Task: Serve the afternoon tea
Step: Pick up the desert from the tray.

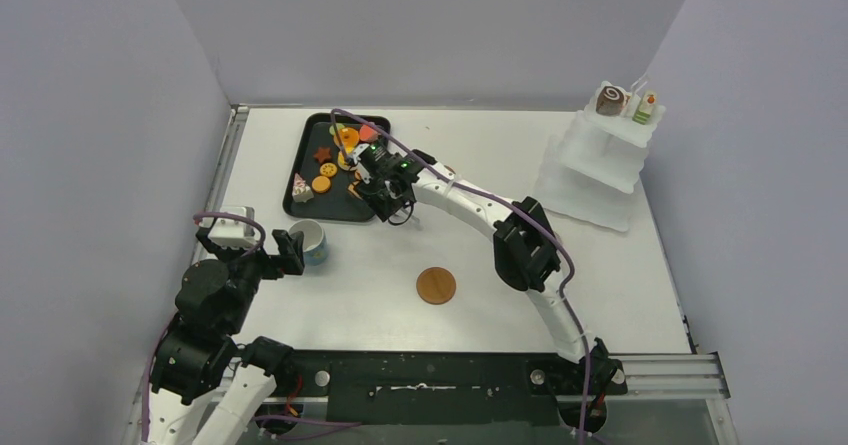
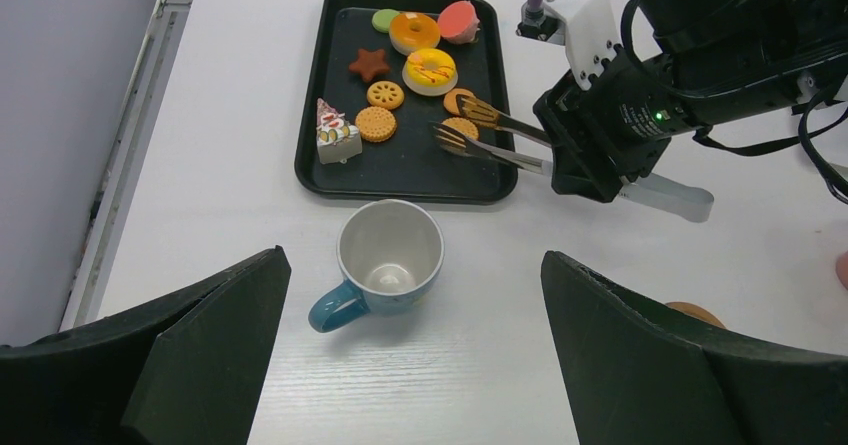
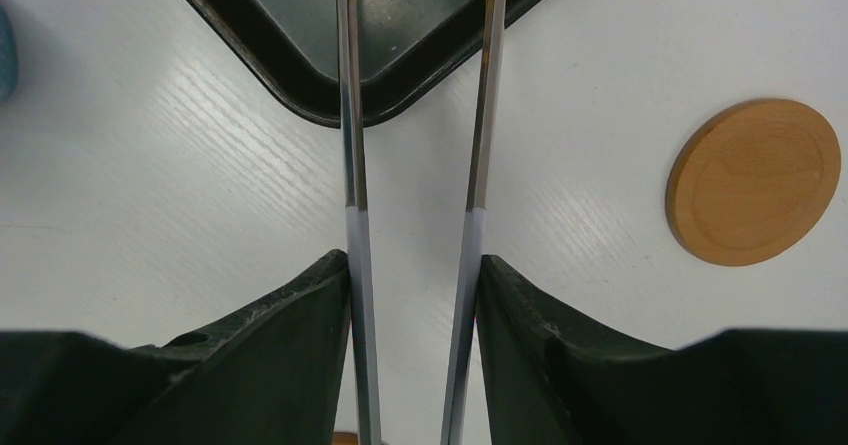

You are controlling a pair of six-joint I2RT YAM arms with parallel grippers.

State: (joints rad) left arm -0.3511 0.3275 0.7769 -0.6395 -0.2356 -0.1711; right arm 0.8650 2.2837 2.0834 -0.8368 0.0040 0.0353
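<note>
We are at the pick-up: our right gripper clamps the tongs, tips apparently straddling a cookie at the tray's 3 o'clock side; next, squeeze and lift. Meanwhile our left gripper hangs spread over the blue cup.

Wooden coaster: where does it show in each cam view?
Top external: wooden coaster mid-table, nearer the arm bases than the black tray.
Left wrist: lower right, a sliver, mostly hidden.
Right wrist: bottom edge, a sliver by the tongs.
Shared landmark: the black tray, in all three.
</note>
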